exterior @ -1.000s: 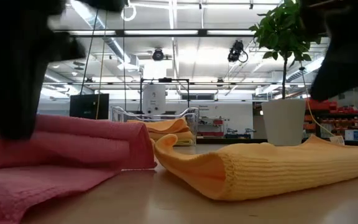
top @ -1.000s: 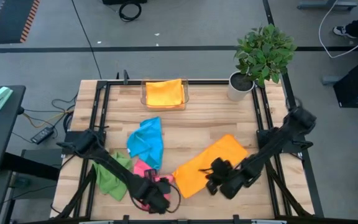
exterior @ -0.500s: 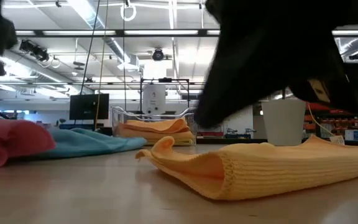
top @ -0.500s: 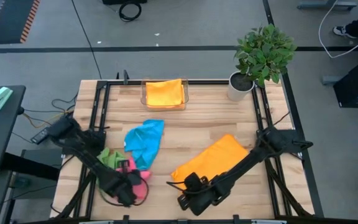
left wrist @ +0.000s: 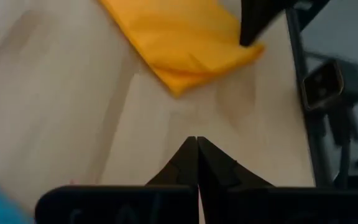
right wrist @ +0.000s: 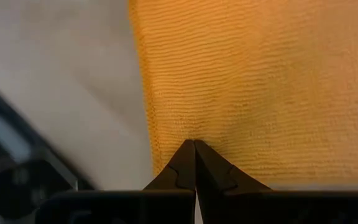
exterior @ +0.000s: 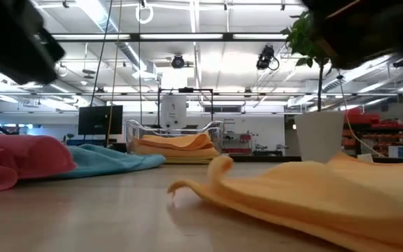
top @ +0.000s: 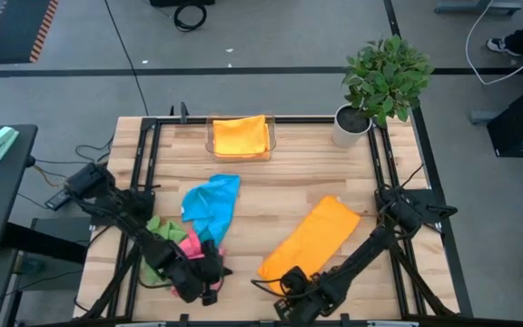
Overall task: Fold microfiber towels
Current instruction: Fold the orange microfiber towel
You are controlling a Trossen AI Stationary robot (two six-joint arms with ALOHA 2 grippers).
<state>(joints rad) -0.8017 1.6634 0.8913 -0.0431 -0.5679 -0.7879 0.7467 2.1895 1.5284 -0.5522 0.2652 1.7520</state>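
One folded orange microfiber towel [top: 240, 135] lies at twelve o'clock; right tool [top: 291, 301] is at the long orange towel [top: 314, 238]; left tool [top: 209, 283], clamped, empty; others unfolded.

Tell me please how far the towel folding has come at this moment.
Done: one orange towel lies folded in the clear tray. In hand: nothing; the right end effector, shut, is at the edge of the orange towel on the table. Left: the blue, pink and green towels lie crumpled by the left end effector, which is shut and holds nothing.
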